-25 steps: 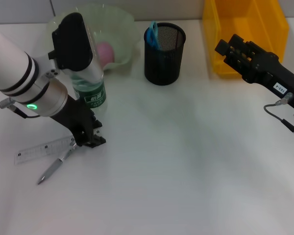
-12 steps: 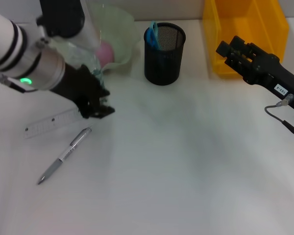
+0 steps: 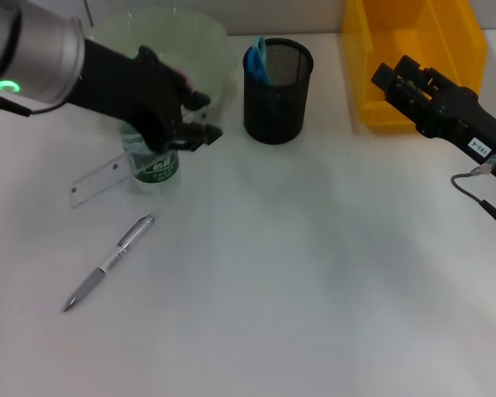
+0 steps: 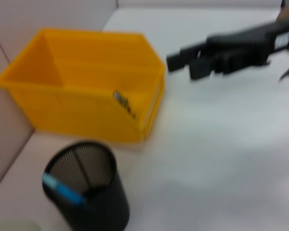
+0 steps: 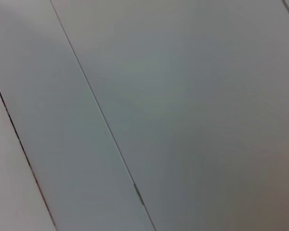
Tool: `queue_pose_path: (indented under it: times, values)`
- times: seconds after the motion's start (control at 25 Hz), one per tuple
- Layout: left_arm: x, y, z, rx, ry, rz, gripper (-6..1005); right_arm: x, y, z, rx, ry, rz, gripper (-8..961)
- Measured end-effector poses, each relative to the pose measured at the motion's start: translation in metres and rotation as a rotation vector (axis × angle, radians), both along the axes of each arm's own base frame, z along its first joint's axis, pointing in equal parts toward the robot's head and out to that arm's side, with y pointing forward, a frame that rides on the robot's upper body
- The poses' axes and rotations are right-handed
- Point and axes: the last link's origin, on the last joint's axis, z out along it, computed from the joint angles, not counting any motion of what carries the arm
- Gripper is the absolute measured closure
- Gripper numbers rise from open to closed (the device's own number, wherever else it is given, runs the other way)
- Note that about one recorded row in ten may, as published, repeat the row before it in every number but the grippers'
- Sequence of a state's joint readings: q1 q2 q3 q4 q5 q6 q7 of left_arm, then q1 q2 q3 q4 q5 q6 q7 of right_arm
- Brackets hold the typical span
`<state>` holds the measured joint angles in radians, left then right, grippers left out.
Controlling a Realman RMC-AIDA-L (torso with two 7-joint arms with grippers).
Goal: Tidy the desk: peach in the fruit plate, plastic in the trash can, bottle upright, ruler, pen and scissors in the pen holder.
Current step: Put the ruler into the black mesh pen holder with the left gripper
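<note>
Jaws of the left gripper [image 3: 200, 124] cannot be judged; in the head view it sits over the bottle [image 3: 155, 163], ruler [image 3: 98, 182] trailing behind, pen [image 3: 109, 260] lying nearer, pen holder [image 3: 278, 78] just ahead. Left wrist view: pen holder [image 4: 86, 191], yellow bin [image 4: 86, 91], right gripper [image 4: 192, 57] beyond, its state unclear. Right wrist view shows only blank panels.

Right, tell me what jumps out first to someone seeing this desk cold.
The bright yellow bin at the far right corner catches the eye first, with the right gripper hanging beside it. Next is the left gripper, raised over the far left by the green-labelled bottle and the pale fruit plate. Between them stands the black mesh pen holder; a pen lies loose nearer, and the clear ruler is held in the left gripper.
</note>
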<state>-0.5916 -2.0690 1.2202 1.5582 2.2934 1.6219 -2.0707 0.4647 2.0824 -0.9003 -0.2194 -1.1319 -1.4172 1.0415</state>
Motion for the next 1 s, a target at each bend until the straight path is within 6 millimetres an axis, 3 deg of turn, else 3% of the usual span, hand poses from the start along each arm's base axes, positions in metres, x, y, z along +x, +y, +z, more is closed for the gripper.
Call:
queue_pose_path:
  times: [0.28, 0.52, 0.68, 1.0]
  values:
    - [0.016, -0.003, 0.021, 0.004, -0.237, -0.036, 606, 0.0, 0.0, 0.0, 0.001, -0.001, 0.001, 364]
    - [0.022, 0.001, 0.016, 0.012, -0.304, -0.06, 605, 0.0, 0.001, 0.001, 0.002, -0.001, 0.002, 364]
    - [0.04, 0.011, 0.008, 0.056, -0.448, -0.133, 605, 0.003, -0.001, 0.001, 0.005, -0.007, -0.008, 364]
    - [0.058, 0.025, 0.002, 0.146, -0.621, -0.164, 604, 0.013, -0.01, 0.001, 0.007, -0.007, -0.042, 365]
